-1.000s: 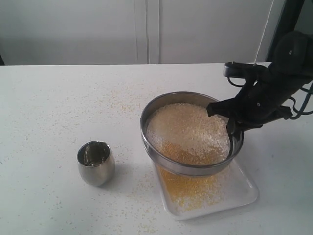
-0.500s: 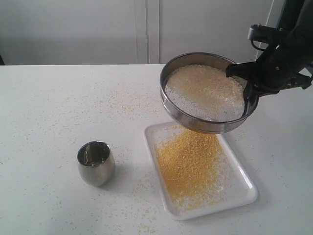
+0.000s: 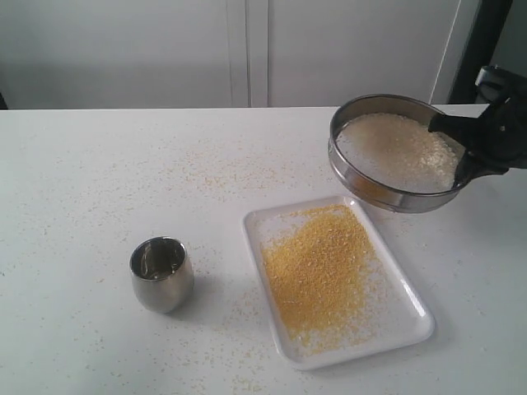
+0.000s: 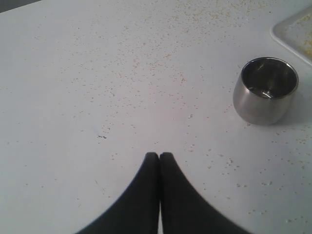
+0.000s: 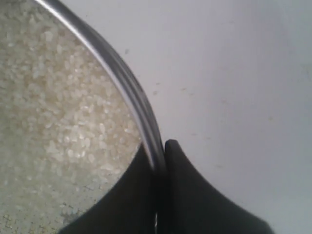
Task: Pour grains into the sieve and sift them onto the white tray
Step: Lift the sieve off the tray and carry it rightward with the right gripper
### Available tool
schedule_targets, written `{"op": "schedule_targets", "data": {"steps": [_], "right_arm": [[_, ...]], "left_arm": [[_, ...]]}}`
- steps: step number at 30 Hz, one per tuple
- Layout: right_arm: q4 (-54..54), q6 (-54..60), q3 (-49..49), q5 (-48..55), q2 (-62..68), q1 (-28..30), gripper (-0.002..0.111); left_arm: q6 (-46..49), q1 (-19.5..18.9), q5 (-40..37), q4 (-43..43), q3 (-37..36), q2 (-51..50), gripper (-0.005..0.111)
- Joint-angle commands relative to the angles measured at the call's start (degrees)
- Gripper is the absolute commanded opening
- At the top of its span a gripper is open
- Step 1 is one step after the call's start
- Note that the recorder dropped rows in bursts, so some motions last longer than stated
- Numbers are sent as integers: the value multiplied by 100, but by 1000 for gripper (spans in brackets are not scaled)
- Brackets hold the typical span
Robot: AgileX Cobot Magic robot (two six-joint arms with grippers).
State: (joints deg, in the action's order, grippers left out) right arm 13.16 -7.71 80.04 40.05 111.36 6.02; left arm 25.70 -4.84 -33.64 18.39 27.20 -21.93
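Observation:
The steel sieve [image 3: 395,186] hangs in the air above the table, beyond the far right corner of the white tray [image 3: 412,325]. My right gripper [image 3: 461,156] is shut on its rim [image 5: 127,83], one finger inside and one outside. Pale whitish grains [image 3: 398,151] [image 5: 44,102] remain in the sieve. Yellow meal [image 3: 317,267] lies heaped on the tray. My left gripper [image 4: 159,155] is shut on nothing, well above the bare table, short of the small steel cup [image 4: 265,91]; it is not visible in the exterior view.
The empty steel cup [image 3: 161,272] stands upright to the left of the tray. Sparse yellow crumbs [image 3: 222,173] are scattered over the white table. A dark post [image 3: 478,37] rises at the far right behind the table.
My right gripper has lifted the sieve off the tray and carried it up and to the right. The yellow meal now lies uncovered on the tray. The cup has not moved.

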Motion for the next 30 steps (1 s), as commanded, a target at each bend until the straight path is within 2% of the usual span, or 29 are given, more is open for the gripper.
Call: {"op": "schedule_targets", "data": {"steps": [1,8,30], "right_arm": [[45,-328,65,-327,139,266,0],[-620,-822,65,-401,451,386,0],[-883,-862,65,-431,675,386,0]], "left_arm": [[-4,37,-54,51,-19,30,0],[-4,37,-54,51,-19,30,0],[-4,37,-54,51,-19,30,0]]}}
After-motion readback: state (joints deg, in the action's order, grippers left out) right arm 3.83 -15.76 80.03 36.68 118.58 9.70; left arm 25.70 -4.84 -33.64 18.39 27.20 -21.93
